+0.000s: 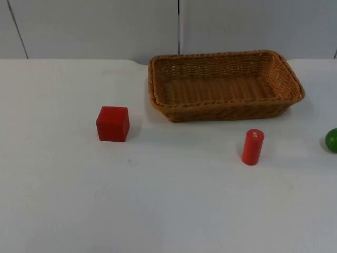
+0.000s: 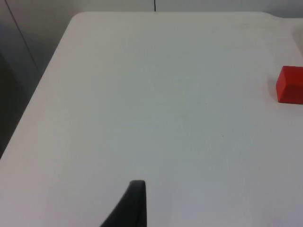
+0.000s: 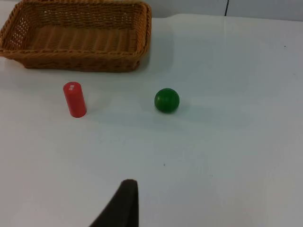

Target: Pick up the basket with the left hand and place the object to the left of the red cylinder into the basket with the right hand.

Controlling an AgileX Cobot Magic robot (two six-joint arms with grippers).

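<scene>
An empty woven brown basket (image 1: 221,112) stands at the back of the table, right of centre. In front of it, an upright red cylinder (image 1: 253,147) stands on the table. A red cube (image 1: 112,124) sits well to the cylinder's left. My left gripper (image 2: 135,205) hangs over bare table on the left side, with the red cube (image 2: 289,85) some way ahead of it. My right gripper (image 3: 124,203) hovers above the table on the right, facing the red cylinder (image 3: 75,99) and the basket (image 3: 75,61). Neither gripper holds or touches anything.
A green ball (image 1: 331,140) lies to the right of the cylinder near the table's right edge; the right wrist view has the green ball (image 3: 166,100) too. The grey partition wall (image 1: 95,26) closes the back. The table's left edge (image 2: 42,80) runs beside the left gripper.
</scene>
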